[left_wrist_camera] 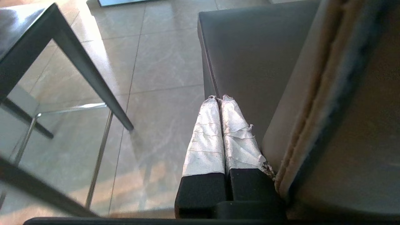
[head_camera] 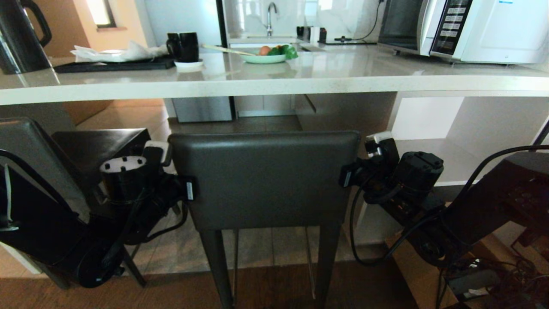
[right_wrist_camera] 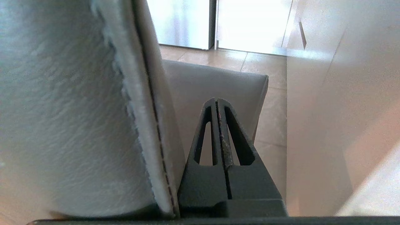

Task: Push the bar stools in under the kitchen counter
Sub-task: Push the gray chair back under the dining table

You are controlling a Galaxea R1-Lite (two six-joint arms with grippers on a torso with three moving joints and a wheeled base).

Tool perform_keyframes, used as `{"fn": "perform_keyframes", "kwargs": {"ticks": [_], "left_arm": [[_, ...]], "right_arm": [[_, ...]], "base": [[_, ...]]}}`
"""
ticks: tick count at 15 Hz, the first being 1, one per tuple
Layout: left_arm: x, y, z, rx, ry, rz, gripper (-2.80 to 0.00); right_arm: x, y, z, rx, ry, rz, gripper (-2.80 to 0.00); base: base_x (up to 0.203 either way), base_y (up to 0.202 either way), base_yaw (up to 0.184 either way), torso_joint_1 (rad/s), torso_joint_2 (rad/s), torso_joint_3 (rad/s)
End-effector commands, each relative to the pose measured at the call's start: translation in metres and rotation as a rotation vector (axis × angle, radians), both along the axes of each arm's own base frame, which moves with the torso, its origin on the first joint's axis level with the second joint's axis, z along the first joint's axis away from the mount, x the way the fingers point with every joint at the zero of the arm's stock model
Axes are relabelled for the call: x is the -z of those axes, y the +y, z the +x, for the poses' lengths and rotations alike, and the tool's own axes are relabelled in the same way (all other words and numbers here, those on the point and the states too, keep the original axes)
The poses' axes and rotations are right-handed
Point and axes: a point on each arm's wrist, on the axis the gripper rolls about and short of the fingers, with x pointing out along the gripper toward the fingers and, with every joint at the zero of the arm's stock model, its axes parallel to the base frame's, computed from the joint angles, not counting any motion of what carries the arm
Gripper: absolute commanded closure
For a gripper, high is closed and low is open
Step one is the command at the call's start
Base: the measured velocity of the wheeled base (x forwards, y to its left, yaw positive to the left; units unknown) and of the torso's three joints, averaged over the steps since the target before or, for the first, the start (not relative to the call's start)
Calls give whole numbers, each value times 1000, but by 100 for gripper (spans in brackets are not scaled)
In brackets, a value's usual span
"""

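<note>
One bar stool stands dead centre in the head view, its dark grey backrest facing me and its seat just short of the kitchen counter. My left gripper is shut and empty, its white-taped fingers lying along the backrest's left edge above the seat. My right gripper is shut and empty too, pressed beside the backrest's right edge. A second bar stool stands at the far left, with its seat reaching under the counter's edge.
On the counter are a black kettle, a black tray, a black mug, a green bowl and a microwave. White shelving stands close right of the centre stool. Cables lie in a cardboard box on the floor at the right.
</note>
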Motion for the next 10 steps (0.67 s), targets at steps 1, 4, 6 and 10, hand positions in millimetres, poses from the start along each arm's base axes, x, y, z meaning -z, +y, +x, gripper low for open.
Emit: {"fn": "perform_keyframes", "kwargs": {"ticks": [1,4,6,10], "left_arm": [[-2,0,-1,-1,-11,-3,0],[-3,0,-1,0,-14,-5,0],[-3,0,-1,0,-13,-4,0],[-4,0,-2,0,-15,-6,0]], "right_arm": [[-3,0,-1,-1,-16,7,0],[-3,-1,-1,0,-13,5,0],[-3,-1,-1,0,-13,5,0],[-2,-1,-1,0,-12,5,0]], "base": [[189,0,3,2,2,5],[191,0,1,2,4,1],[196,0,-1,3,1,1],[192,0,1,6,1,5]]}}
